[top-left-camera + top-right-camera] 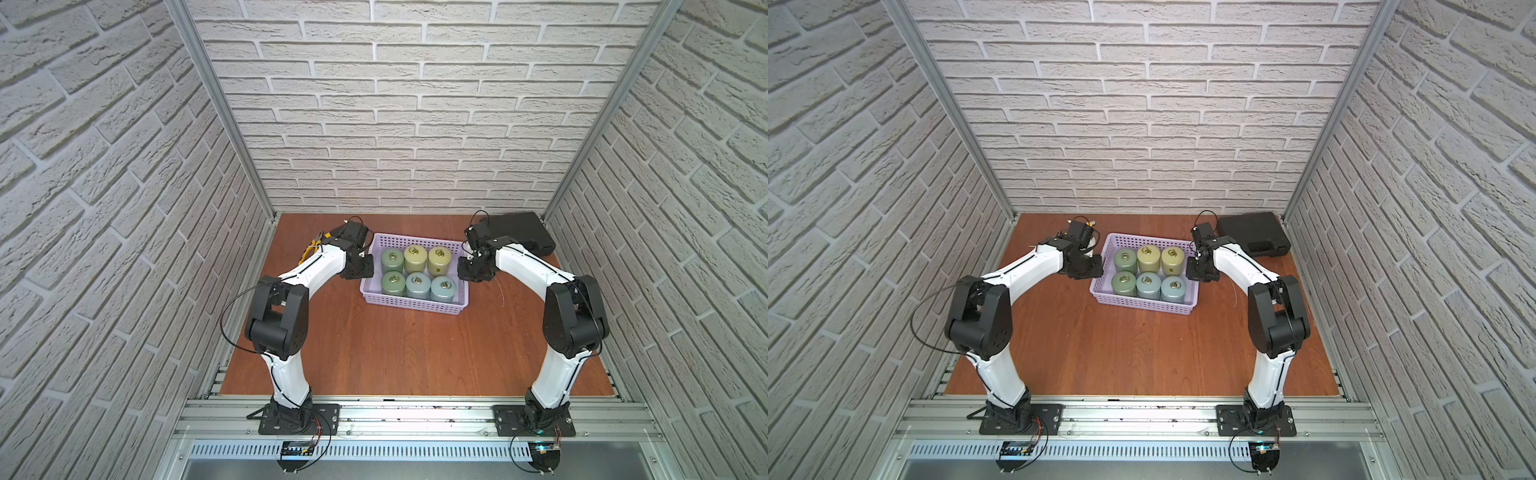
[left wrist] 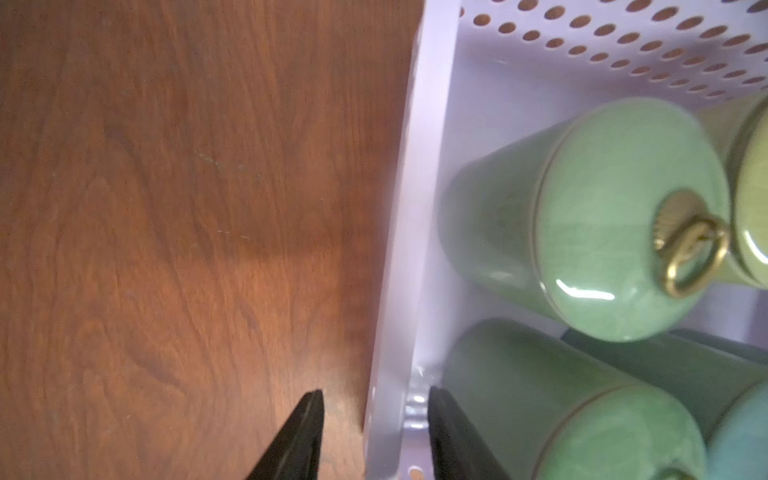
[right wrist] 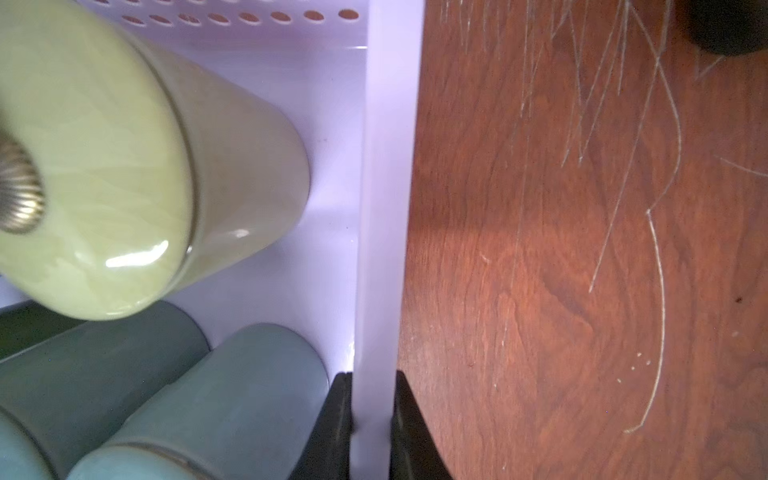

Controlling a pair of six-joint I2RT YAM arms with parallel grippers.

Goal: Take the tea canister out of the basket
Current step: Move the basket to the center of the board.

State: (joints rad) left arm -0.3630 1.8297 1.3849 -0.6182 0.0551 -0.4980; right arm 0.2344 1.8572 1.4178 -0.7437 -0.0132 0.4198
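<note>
Right wrist view shows you the right gripper (image 3: pixel 372 415) clamped on one side wall of the basket (image 3: pixel 386 166), while in the left wrist view the left gripper (image 2: pixel 376 424) has its jaws apart, astride the opposite wall, the outer one not touching it. Nothing is out yet, I judge: in both top views all six canisters (image 1: pixel 416 256) stand upright in the basket at the frame's centre, two rows of three. They are glazed jars, green, yellow-green and blue-grey, each lid with a brass ring.
</note>
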